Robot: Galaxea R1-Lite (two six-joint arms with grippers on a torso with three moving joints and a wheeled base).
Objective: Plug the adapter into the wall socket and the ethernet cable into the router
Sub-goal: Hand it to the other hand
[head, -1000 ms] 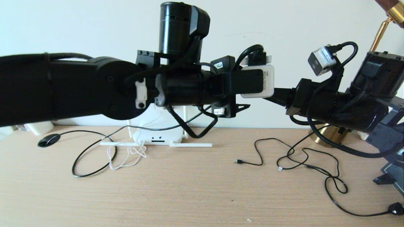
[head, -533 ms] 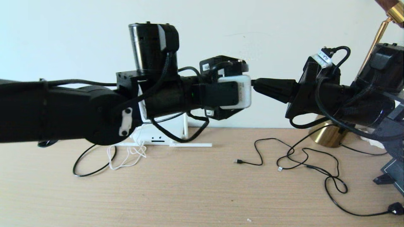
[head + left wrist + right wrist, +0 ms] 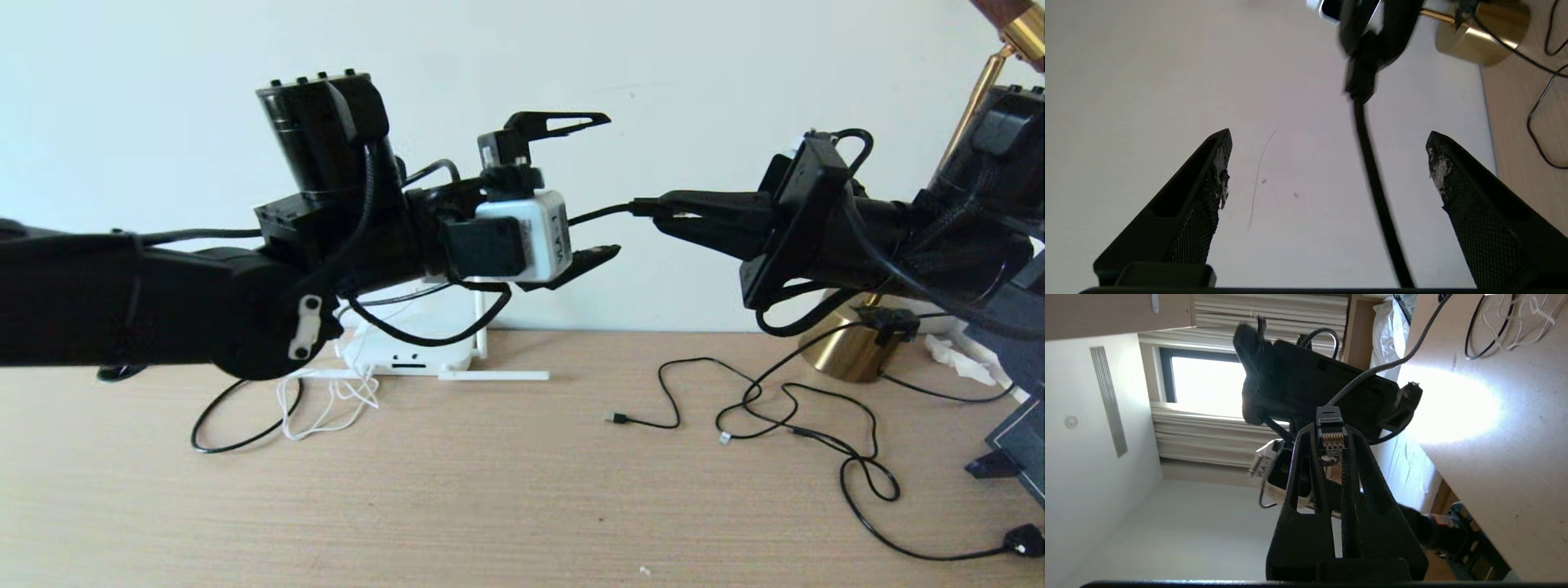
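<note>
We hold both arms level, facing each other. Our left pincer (image 3: 600, 186) stands wide open; our right pincer (image 3: 653, 214) is closed.

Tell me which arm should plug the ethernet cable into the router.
Right: the right gripper is shut on the ethernet cable plug, while the left gripper is open and empty. The router sits beneath the left arm.

A brass lamp base (image 3: 849, 353) is seen at the back right of the wooden desk (image 3: 490, 506), against the wall. Thin black cords (image 3: 816, 433) are strewn in loops in front of it, 1 ending in a small connector (image 3: 617, 418). A tangle of thin white cord (image 3: 331, 404) lies at the left.
</note>
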